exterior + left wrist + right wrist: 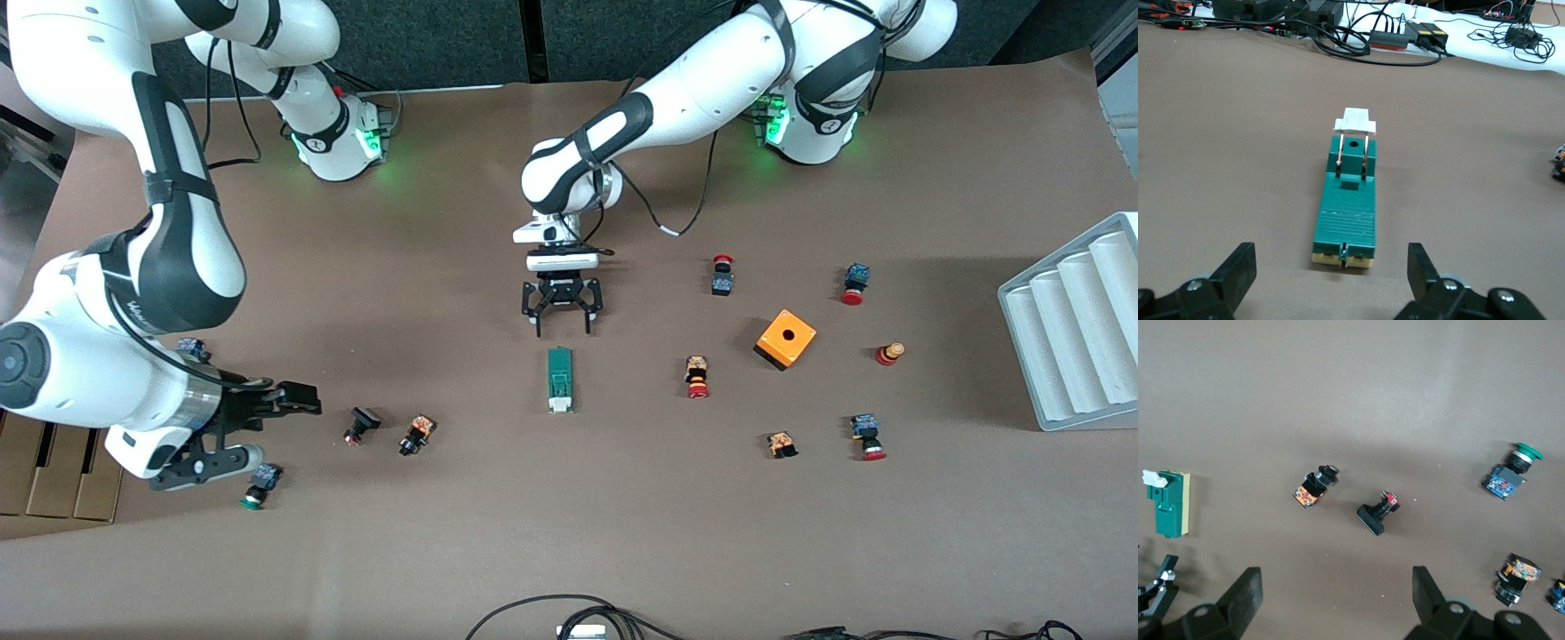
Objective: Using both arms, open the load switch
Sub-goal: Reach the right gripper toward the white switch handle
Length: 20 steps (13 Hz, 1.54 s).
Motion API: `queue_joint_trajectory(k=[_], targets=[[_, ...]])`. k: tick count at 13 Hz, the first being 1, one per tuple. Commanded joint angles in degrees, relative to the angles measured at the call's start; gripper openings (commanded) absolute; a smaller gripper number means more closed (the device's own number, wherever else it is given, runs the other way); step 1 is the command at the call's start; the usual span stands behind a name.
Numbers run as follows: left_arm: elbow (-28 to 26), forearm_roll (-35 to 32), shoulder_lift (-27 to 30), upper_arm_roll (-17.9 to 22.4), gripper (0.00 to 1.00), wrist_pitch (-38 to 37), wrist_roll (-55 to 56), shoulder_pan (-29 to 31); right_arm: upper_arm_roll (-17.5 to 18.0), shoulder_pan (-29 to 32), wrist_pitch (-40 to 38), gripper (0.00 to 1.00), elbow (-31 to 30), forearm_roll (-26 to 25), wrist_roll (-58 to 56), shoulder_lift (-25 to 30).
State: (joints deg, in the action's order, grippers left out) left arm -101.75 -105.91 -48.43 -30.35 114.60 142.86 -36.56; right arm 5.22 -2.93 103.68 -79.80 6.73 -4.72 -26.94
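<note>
We have not yet touched the load switch (559, 380); left end effector (562, 327) hovers released above it, right end effector (258, 427) waits released.

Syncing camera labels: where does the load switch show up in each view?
Front view: load switch lies mid-table, just nearer the front camera than the open left gripper.
Left wrist view: load switch in mid-frame, lengthwise, white slider at its end away from the gripper.
Right wrist view: load switch at the frame's edge, small.
Shared landmark: its white slider, seen in all three.
</note>
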Motion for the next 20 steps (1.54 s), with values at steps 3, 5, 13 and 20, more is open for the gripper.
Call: queue_joint_trajectory(k=[3, 5, 13, 20], targets=[[3.0, -3.7, -3.2, 1.0, 0.99, -3.0, 1.5, -1.8, -0.2, -3.3, 7.8, 0.99, -0.2, 1.6, -4.6, -4.8], [3.1, -6.5, -4.7, 1.0, 0.99, -4.3, 1.6, -1.9, -0.3, -5.7, 13.5, 0.99, -0.2, 1.6, -7.5, -7.1], [7.1, -10.5, -9.7, 2.6, 0.90, -8.9, 3.0, -3.7, -0.5, -14.3, 18.1, 1.00, -0.6, 1.0, -16.2, -9.0], [8.2, -12.8, -11.1, 2.7, 0.78, -9.1, 2.9, -3.7, -0.4, -18.4, 24.3, 1.00, -0.2, 1.2, -40.0, -12.4]])
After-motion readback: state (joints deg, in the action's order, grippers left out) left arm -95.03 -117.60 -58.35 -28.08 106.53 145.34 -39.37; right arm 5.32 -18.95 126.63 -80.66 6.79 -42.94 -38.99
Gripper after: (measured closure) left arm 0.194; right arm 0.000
